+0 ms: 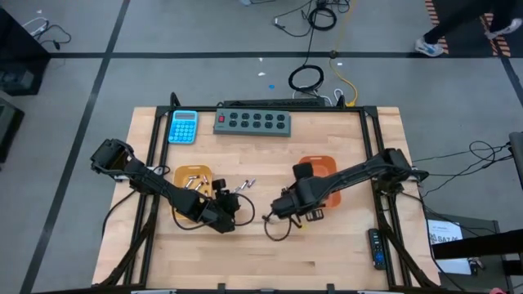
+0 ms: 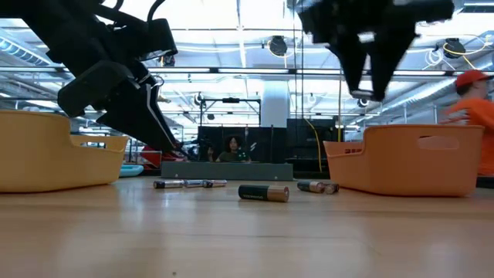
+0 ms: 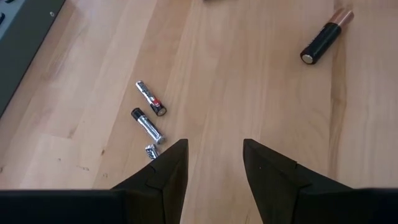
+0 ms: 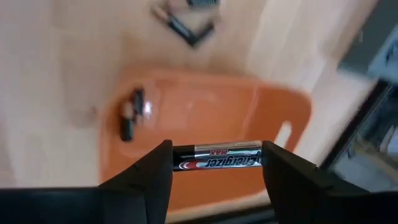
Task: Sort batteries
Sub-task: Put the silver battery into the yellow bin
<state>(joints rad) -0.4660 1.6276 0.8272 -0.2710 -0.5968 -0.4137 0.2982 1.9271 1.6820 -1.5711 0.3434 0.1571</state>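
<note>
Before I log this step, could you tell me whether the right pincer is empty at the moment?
No, the right pincer holds a battery crosswise between its fingers, above the orange tray.

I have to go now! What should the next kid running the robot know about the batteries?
Left tool: open, empty, low over the table by three small batteries.
Right tool: shut on a silver-black battery, above the orange tray.
Done: some batteries lie in the orange tray and in the yellow tray.
Left: drop the held one, then sort the loose ones, including the black-and-copper battery.
</note>
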